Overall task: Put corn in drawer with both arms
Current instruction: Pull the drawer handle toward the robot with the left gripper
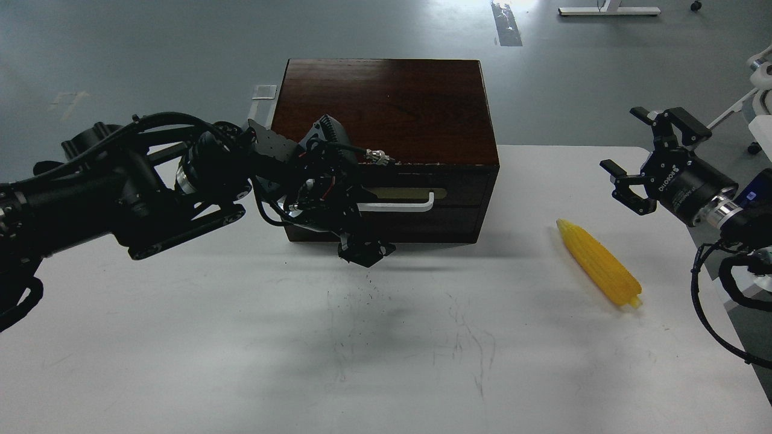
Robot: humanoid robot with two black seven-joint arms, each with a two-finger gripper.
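The yellow corn lies on the white table at the right, its point toward the box. The dark brown box stands at the back middle, and its drawer looks closed. The white bar handle shows, but its left end is hidden behind my left gripper. That gripper hangs dark in front of the drawer's lower left, and its fingers cannot be told apart. My right gripper is open and empty, in the air above and right of the corn.
The white table carries faint scuff marks in the middle. Its right edge runs close to the corn. Grey floor lies behind the box, with white furniture at the far right.
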